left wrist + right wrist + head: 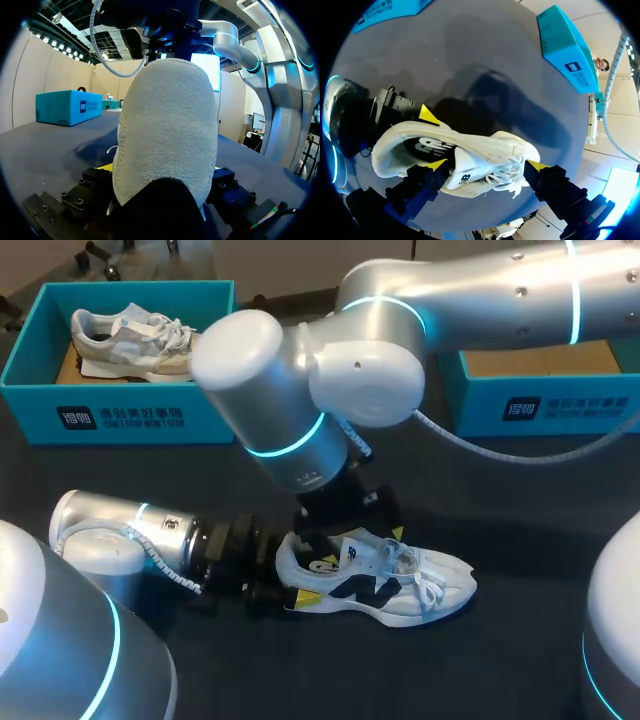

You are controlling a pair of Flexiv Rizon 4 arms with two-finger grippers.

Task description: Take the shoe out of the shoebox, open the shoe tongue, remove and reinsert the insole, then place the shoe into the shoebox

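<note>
Shoe (385, 585) lies at the table's (520, 510) 6 o'clock, toe toward 3. Left gripper (298, 578), arm level from 9, pinches its heel; right gripper (487, 165), angled down from 11, straddles the laces, fingers spread.

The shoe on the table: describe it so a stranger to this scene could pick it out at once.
On the dark table, nearer than the teal shoebox holding a beige shoe, a white shoe lies on its sole. Unlike the beige one, it is outside the box, bears black side markings, and the left gripper holds its heel.
</note>
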